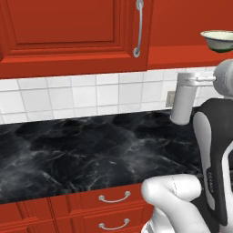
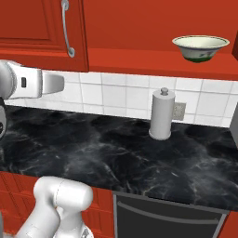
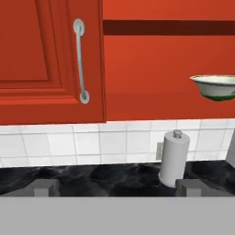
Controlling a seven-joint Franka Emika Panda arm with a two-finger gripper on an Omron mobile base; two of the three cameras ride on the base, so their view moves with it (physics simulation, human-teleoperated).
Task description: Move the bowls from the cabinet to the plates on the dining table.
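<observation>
Bowl in the opened red cabinet

One cream bowl (image 2: pixel 201 47) with a greenish band near its base stands upright on the cabinet (image 2: pixel 139 28) shelf, near the shelf's right end, beside the closed raised-panel door with its arched silver handle.

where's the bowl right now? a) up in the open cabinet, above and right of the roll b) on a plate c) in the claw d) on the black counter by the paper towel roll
a: the bowl sits on the red shelf of the open cabinet, above and right of the paper towel roll standing on the counter.
</observation>
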